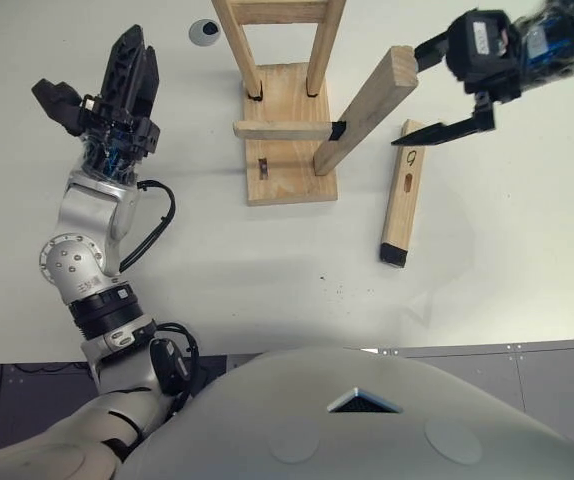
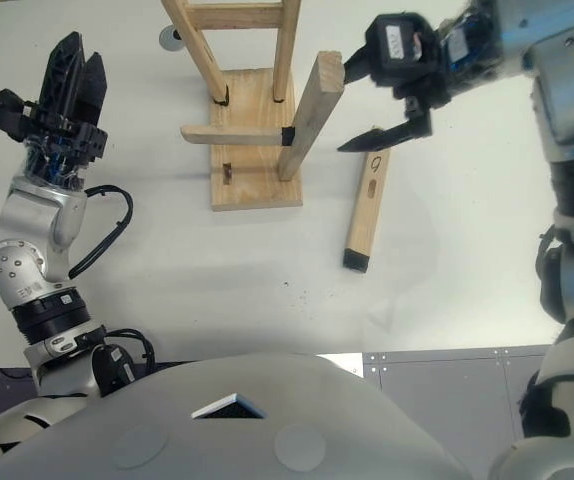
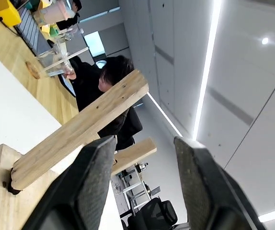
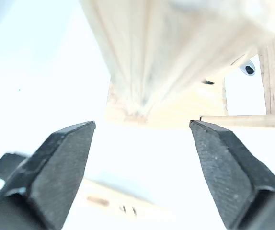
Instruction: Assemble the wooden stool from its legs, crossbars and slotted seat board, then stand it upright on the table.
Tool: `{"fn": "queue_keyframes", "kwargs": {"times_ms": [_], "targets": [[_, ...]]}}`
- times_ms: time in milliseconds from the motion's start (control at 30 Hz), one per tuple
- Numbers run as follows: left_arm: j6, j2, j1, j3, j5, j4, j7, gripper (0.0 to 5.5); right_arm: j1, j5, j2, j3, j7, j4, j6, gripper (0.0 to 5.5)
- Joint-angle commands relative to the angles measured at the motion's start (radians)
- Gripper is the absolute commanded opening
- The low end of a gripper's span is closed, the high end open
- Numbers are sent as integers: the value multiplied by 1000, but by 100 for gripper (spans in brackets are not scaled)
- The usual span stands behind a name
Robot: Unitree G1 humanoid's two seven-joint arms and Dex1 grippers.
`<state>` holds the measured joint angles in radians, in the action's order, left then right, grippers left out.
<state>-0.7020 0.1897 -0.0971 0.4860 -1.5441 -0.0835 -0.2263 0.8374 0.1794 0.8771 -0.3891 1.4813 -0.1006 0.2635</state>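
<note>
The slotted seat board [image 1: 285, 188] lies flat on the white table. Two legs [image 1: 237, 45] stand in its far slots, joined by a crossbar [image 1: 272, 10]. A third leg [image 1: 367, 110] leans tilted on the board's near right corner, with a thin crossbar [image 1: 279, 129] meeting it. A loose leg [image 1: 405, 195] lies on the table to the right. My right gripper [image 1: 407, 97] is open beside the tilted leg's upper end, which looms blurred [image 4: 166, 48] in its wrist view. My left gripper [image 1: 92, 80] is open and raised left of the board, holding nothing.
A small grey round disc [image 1: 205, 32] lies on the table beyond the board's far left corner. The table's front edge [image 1: 447, 350] runs close to my body. Bare white tabletop [image 1: 267, 270] lies in front of the board.
</note>
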Motion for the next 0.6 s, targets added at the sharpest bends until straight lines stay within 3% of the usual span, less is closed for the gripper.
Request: {"fn": "queue_keyframes", "kwargs": {"times_ms": [33,100,200,300,400,500,600], "targets": [[72,-14,48,51,35,-32,-3,219,9,-140,61,-6,-14,-147,-51,429],[184,-46,70,39,184,-36,23,219,-161,-133,-8,61,-211,-94,182,429],[391,-40,104,-30,566,-50,95,219,-457,-112,-234,273,-598,154,603,429],[516,-48,113,-90,809,-54,151,219,-611,-126,-371,412,-787,329,800,429],[570,-66,91,-112,901,-39,167,219,-699,-145,-380,473,-882,463,892,445],[601,-91,111,-115,940,-49,174,219,-760,-103,-339,423,-884,622,1023,504],[631,-137,128,-119,957,-37,176,219,-763,-40,-316,385,-862,670,1104,508]]}}
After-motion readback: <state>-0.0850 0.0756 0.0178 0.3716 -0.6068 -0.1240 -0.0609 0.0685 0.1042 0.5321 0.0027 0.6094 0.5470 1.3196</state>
